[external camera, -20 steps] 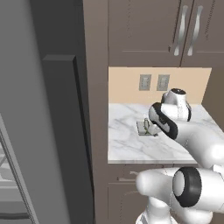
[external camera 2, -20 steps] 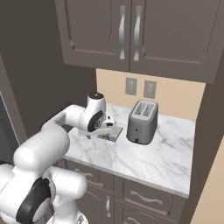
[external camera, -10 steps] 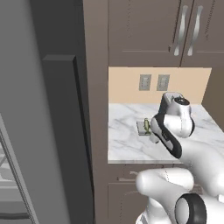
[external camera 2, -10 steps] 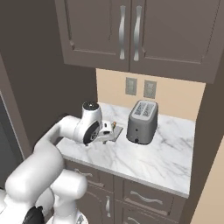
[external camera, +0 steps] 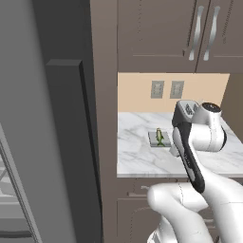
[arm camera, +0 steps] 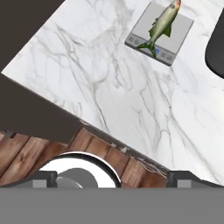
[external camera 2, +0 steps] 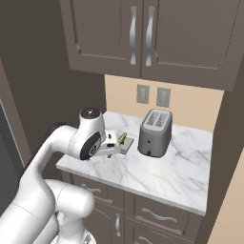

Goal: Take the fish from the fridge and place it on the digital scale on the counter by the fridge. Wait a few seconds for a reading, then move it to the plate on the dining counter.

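Fish lies on digital scale, counter, left base view. Right base view: scale left of toaster. Hand view: fish atop scale; tool fingers apart, empty, well back from scale.

Small olive-green fish lay flat on digital scale, tail toward scale's button edge. Scale, thin grey square, sat flat on white marble counter, near fridge. Fridge was tall, grey.
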Tool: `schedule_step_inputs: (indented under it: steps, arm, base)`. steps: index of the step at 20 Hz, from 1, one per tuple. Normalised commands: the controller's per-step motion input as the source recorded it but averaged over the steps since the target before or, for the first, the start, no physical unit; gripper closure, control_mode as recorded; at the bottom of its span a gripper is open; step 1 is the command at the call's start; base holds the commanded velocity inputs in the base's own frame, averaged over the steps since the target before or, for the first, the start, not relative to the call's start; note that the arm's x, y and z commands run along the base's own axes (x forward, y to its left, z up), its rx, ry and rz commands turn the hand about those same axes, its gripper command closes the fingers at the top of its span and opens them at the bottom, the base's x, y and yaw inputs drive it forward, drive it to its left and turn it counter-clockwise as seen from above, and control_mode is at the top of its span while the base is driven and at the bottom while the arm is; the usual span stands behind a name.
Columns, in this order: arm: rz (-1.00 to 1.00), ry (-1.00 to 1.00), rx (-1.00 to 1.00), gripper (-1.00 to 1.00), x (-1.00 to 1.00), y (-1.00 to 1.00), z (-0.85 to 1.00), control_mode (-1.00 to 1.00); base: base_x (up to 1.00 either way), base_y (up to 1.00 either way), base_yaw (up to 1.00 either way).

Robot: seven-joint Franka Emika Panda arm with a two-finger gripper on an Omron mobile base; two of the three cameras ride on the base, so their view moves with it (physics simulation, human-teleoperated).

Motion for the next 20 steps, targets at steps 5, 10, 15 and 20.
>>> schedule_step_inputs:
  steps: [5,10,15,20]
  arm:
    - [0.0,-0.07,0.01,-1.0,-0.04,0.0,0.22,-1.0]
    - [0.0,-0.09,0.09,-1.0,-0.14,0.0,0.29,-1.0]
    - [0.01,0.01,0.08,-1.0,-0.11,0.01,0.42,-1.0]
    - [-0.04,0.26,-0.04,-1.0,0.07,0.13,0.33,-1.0]
  base:
    - [0.0,0.0,0.0]
    - [0.0,0.0,0.0]
    - [0.0,0.0,0.0]
    - [0.0,0.0,0.0]
